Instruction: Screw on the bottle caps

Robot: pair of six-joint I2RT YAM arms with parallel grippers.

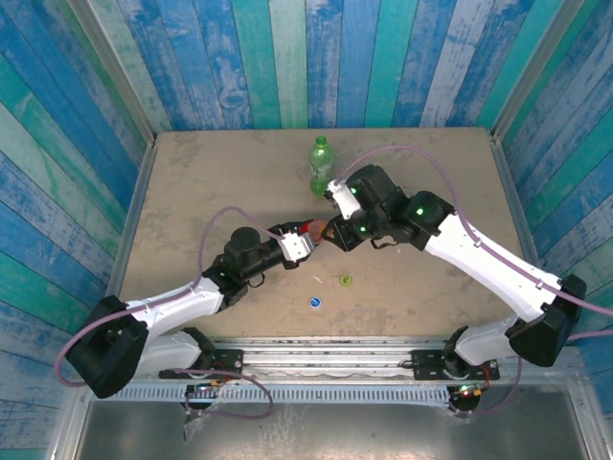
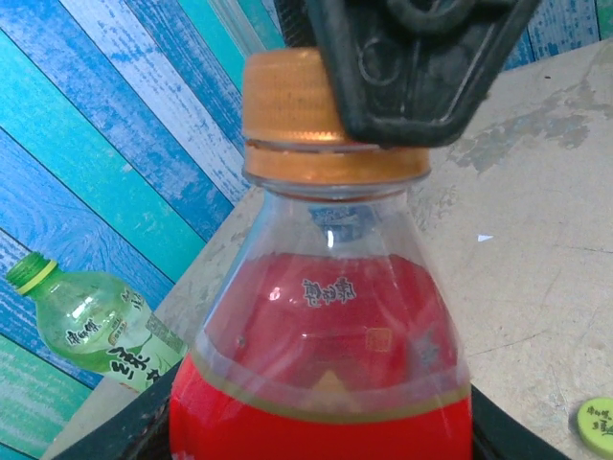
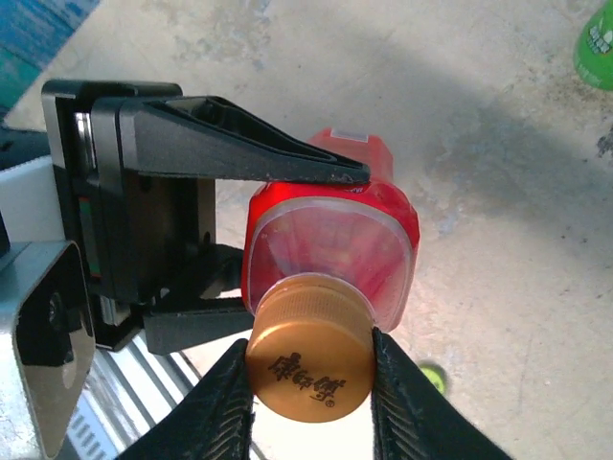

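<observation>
1. Cross-threading is the worry, I'd say, if the right gripper (image 3: 311,388), pinching the orange cap (image 3: 311,359), turns it tilted. The red bottle (image 3: 330,240), at frame centre, could also twist in the left gripper (image 3: 305,244) clamped round its body.
2. Overhead view shows a blue cap (image 1: 314,303) and a yellow-green cap (image 1: 346,280) loose at lower centre. The right wrist view shows the pinch itself.
</observation>
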